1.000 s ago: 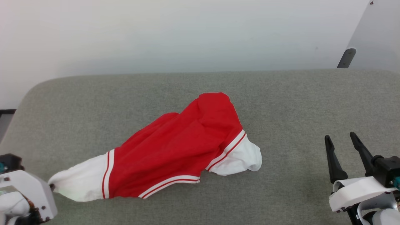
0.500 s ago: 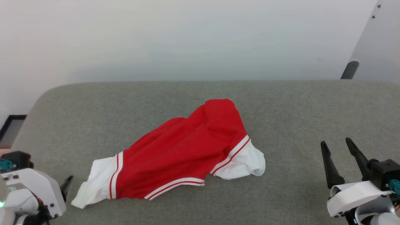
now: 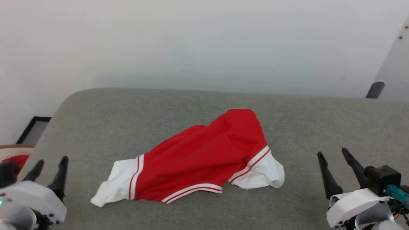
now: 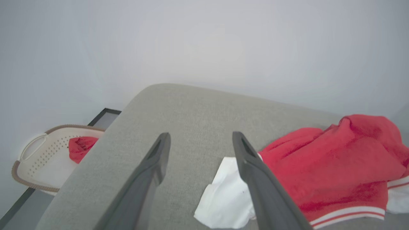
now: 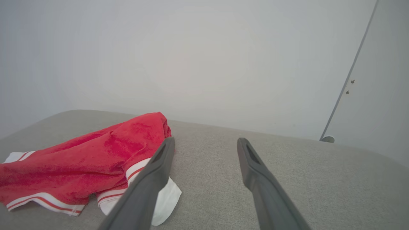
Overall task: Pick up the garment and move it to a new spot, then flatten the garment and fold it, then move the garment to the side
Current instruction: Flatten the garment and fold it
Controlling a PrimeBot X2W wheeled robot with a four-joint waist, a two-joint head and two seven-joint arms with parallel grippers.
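Note:
The garment [image 3: 204, 159], a bright red shirt with white sleeves and red-and-white striped trim, lies crumpled in the middle of the grey padded surface [image 3: 287, 124]. My left gripper [image 3: 51, 163] stands open at the lower left, well clear of the shirt's white left sleeve [image 3: 115, 185]. In the left wrist view the garment [image 4: 332, 172] lies to the right of the open left gripper [image 4: 199, 140], untouched. My right gripper [image 3: 331, 154] is open at the lower right, apart from the shirt. The right wrist view has the garment [image 5: 92, 153] left of the open right gripper [image 5: 206, 143].
A pale perforated laundry basket [image 4: 35, 159] holding a small red cloth [image 4: 80, 148] with dark markings sits on the floor beyond the surface's left edge. A white wall runs behind. A door with a floor stop [image 3: 374, 89] is at the far right.
My left gripper has let go of the white sleeve, opened and drawn back; the sleeve has dropped flat onto the surface. The head camera has shifted, so the whole picture moved. The right gripper stayed open.

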